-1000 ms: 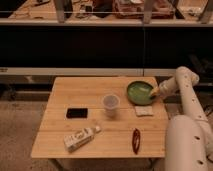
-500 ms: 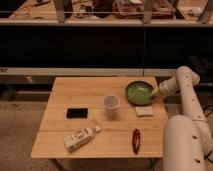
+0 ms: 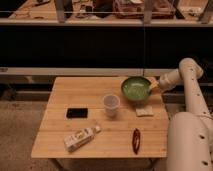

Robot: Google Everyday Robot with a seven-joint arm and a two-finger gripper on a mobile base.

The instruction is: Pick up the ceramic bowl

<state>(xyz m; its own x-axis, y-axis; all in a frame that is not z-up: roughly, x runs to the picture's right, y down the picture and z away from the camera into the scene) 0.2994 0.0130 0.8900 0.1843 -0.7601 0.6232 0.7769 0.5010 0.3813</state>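
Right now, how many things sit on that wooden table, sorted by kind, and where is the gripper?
Bowl: 1, green
Cup: 1
Black phone: 1
Carton: 1
Red packet: 1
Small pad: 1
Total: 6
Gripper: at the bowl's right rim.

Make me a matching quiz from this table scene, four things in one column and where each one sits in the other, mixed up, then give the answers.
Things:
1. ceramic bowl
2. plastic cup
3. black phone
4. hand

Places:
A. left part of the wooden table, lying flat
B. at the bowl's right rim
C. far right part of the table
D. near the table's middle, upright, just left of and nearer than the bowl

Pairs: 1-C, 2-D, 3-A, 4-B
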